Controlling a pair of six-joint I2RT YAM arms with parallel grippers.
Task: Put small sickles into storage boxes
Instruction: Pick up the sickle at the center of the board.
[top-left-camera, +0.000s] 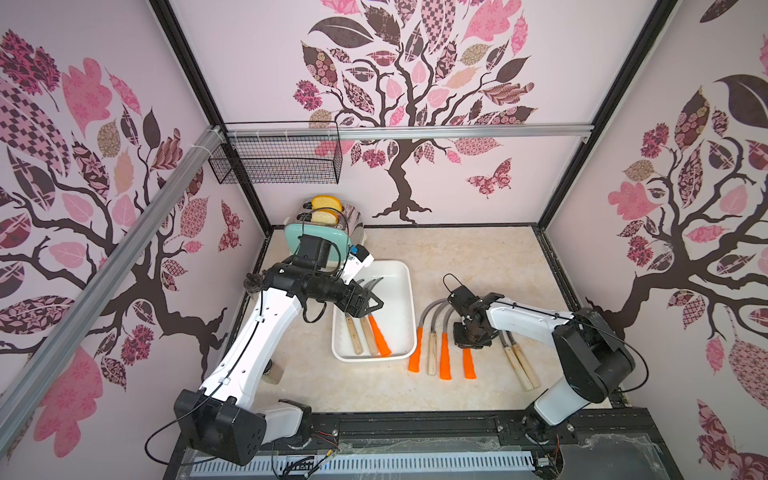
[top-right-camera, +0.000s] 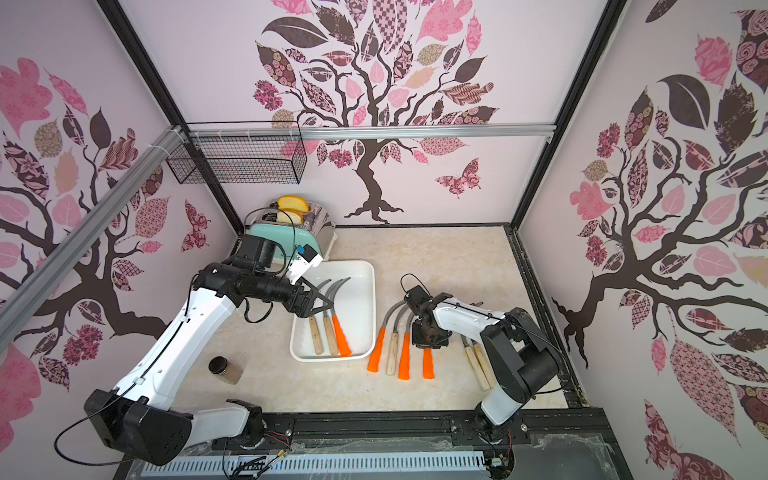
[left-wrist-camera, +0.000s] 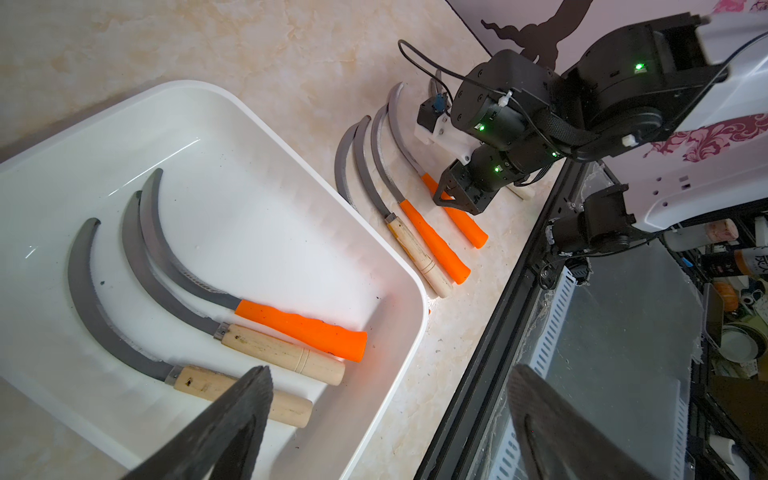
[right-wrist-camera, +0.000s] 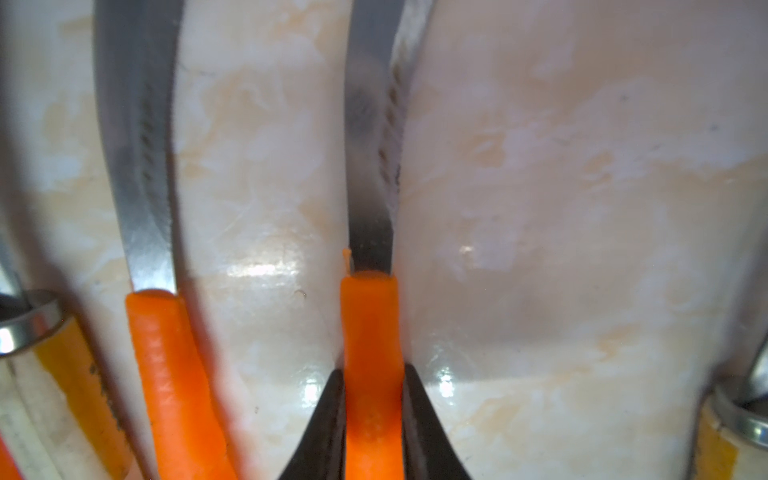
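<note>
No text, label, brand or number is showing legibly in any view: dark marks on the wooden-handled sickle (right-wrist-camera: 54, 386) and on the bottle (left-wrist-camera: 731, 262) beyond the table edge are appearing too blurred to decipher.

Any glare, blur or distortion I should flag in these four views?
Right wrist: soft close-up, glare patches on the table beside the orange handle in the right tool. Left wrist: its tool fingers blurred, white tray sharp. Both top views: sharp, evenly lit, frame posts splaying.
</note>
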